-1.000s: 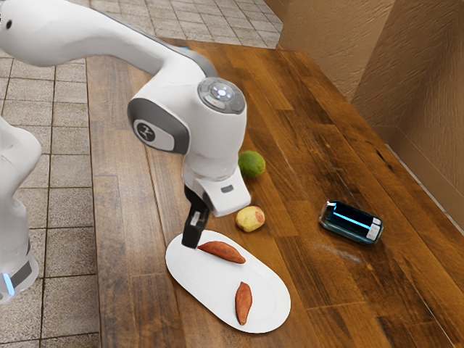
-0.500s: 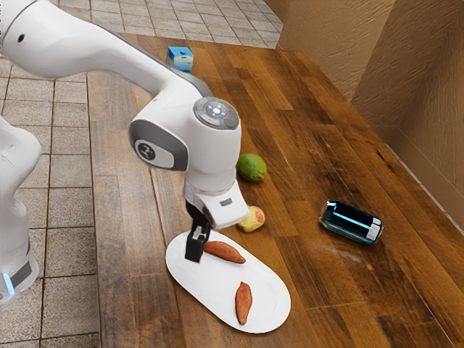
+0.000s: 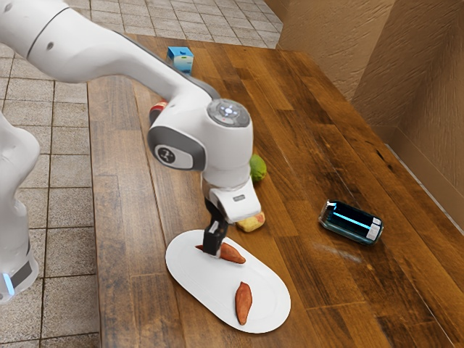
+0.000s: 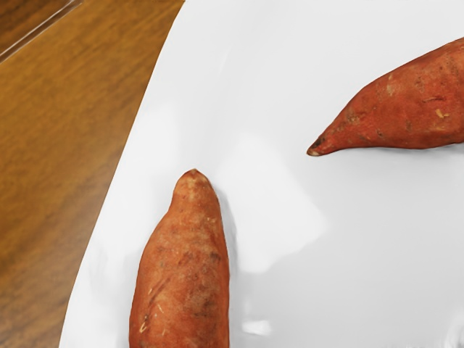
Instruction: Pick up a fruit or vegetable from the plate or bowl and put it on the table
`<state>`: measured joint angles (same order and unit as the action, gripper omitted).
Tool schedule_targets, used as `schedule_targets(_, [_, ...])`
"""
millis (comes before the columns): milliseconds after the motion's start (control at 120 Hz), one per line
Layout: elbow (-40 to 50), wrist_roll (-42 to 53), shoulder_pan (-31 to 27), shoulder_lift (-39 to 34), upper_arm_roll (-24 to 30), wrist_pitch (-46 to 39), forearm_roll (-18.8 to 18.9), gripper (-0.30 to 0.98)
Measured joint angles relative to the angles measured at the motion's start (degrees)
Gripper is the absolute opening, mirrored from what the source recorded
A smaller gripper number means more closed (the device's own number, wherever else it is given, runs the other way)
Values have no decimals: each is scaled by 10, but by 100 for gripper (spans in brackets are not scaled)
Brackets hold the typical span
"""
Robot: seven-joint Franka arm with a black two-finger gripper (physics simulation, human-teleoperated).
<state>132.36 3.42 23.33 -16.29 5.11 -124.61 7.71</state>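
Observation:
The black gripper (image 3: 212, 242) is low over the white oval plate (image 3: 188, 279), in front of part of one sweet potato (image 3: 233, 252). Another sweet potato (image 3: 243, 301) lies on the plate nearer the exterior view's lower edge. From the hand, one sweet potato (image 4: 185, 268) shows large at the wrist view's lower edge, and the other sweet potato (image 4: 406, 105) lies apart from it on the plate (image 4: 268, 58). The gripper's opening cannot be made out, and neither can any contact with the nearer sweet potato.
Beyond the plate on the wooden table (image 3: 138, 304) are a yellow-red fruit (image 3: 251, 222) and a green fruit (image 3: 258, 168), both partly covered by the arm. A dark bottle (image 3: 351, 222) lies toward the exterior view's right. Farther back are a blue carton (image 3: 180, 59) and something red (image 3: 157, 108).
My hand first dropped toward the plate, then shifted toward the exterior view's right, over the nearer sweet potato. The blue carton and the red thing came out from behind the arm. Both sweet potatoes stayed put.

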Motion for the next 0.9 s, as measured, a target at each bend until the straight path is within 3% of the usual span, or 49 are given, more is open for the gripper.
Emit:
schedule_targets(433, [27, 51, 1, 0, -5, -4, -17, 69])
schedule_targets(900, [21, 81, -26, 41, -24, -33, 9, 69])
